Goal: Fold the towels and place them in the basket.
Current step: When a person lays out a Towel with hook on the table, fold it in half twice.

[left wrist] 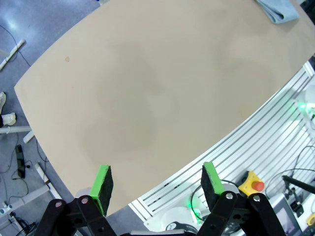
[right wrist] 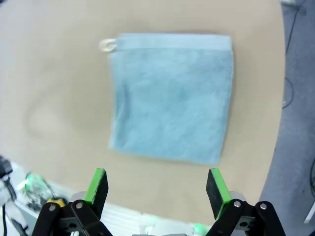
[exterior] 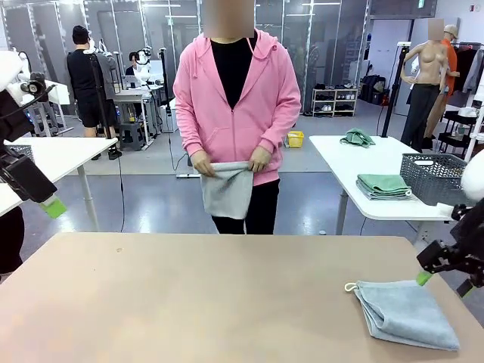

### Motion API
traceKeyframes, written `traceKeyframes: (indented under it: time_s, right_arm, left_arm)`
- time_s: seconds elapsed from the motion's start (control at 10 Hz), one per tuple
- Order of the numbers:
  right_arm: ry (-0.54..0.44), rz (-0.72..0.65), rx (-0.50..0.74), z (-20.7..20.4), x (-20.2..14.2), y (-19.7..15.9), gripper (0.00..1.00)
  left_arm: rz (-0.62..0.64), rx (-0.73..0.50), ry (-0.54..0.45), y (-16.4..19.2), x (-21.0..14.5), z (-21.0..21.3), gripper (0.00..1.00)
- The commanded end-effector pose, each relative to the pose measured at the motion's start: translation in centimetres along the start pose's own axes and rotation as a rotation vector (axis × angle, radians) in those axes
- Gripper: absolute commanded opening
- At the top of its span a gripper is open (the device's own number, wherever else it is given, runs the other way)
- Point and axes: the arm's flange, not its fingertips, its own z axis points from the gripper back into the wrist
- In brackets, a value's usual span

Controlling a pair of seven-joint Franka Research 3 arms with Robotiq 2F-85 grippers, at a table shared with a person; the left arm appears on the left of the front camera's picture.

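The folded blue towel (right wrist: 171, 96) was found lying flat just ahead of the right gripper (right wrist: 156, 173), far from the left gripper (left wrist: 156, 169), both pairs of jaws being held wide and empty.

You look onto a glossy grey floor (exterior: 151, 204), white rectangular tables (exterior: 340, 155) at left and right, and glass partition walls (exterior: 302, 38) behind.
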Motion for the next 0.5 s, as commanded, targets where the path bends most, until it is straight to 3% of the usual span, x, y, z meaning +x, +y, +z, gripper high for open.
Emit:
traceKeyframes:
  time_s: [0.0,0.1,0.4]
  right_arm:
    - [-0.02,0.188,0.068,10.4,-1.7,3.2,1.0]
    - [-0.053,0.272,0.024,14.8,-2.8,4.6,1.0]
    - [-0.022,0.531,0.012,24.7,-8.0,9.7,1.0]
  left_arm:
    - [0.007,0.0,-0.003,-0.1,0.3,0.2,0.9]
    - [0.007,0.0,-0.003,-0.1,0.3,0.2,0.9]
    - [0.007,0.0,-0.003,-0.1,0.3,0.2,0.9]
